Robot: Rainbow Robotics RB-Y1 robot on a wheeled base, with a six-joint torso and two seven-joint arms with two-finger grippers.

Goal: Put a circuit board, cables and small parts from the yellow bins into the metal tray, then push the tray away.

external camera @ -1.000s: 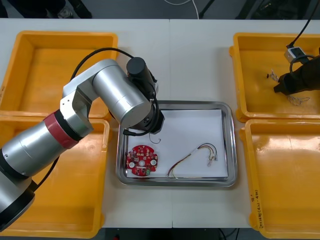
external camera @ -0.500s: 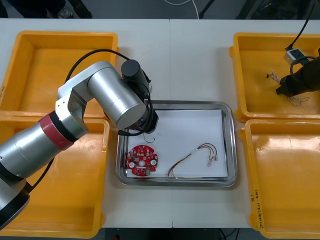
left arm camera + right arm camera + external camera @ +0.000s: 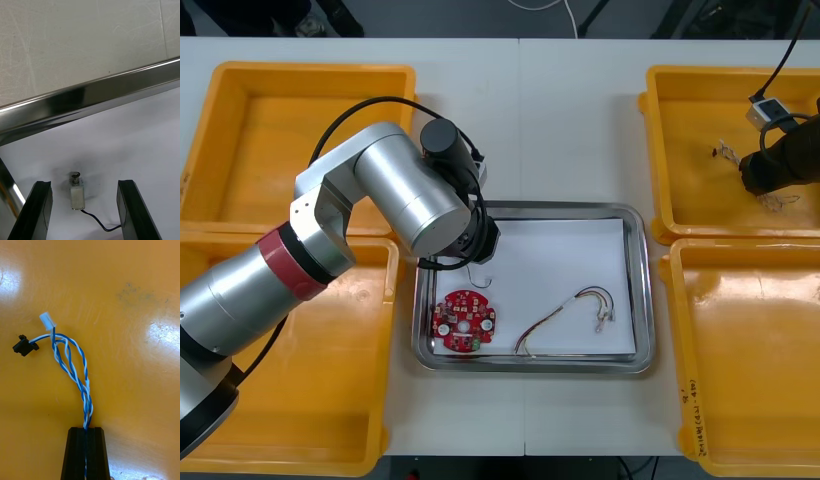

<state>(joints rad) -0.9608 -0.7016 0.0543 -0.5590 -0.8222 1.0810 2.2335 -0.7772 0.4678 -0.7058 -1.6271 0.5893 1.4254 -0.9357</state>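
My left gripper (image 3: 83, 183) stands open over the white inside of the metal tray (image 3: 86, 101), near its far left corner (image 3: 480, 248). Between its fingers (image 3: 39, 210) the black cable's metal-tipped end (image 3: 77, 191) lies loose on the tray floor. A round red circuit board (image 3: 463, 322) and a red and yellow cable (image 3: 565, 318) also lie in the tray (image 3: 641, 300). In the far right yellow bin (image 3: 700, 120), my right gripper (image 3: 86, 432) is shut on the twisted blue and white cable (image 3: 71, 363), whose black and white plugs fan out ahead of the fingertips. That gripper (image 3: 752, 172) sits low in the bin.
A thin tangle of wires (image 3: 725, 152) lies in the far right bin beside the right gripper. The near right bin (image 3: 750, 400) and both left bins (image 3: 290, 130) flank the tray. My left arm's elbow hangs over the near left bin (image 3: 330, 400).
The left gripper has opened and let go of the black cable in the tray, drawing back slightly. The right gripper has shut on the blue and white cable.
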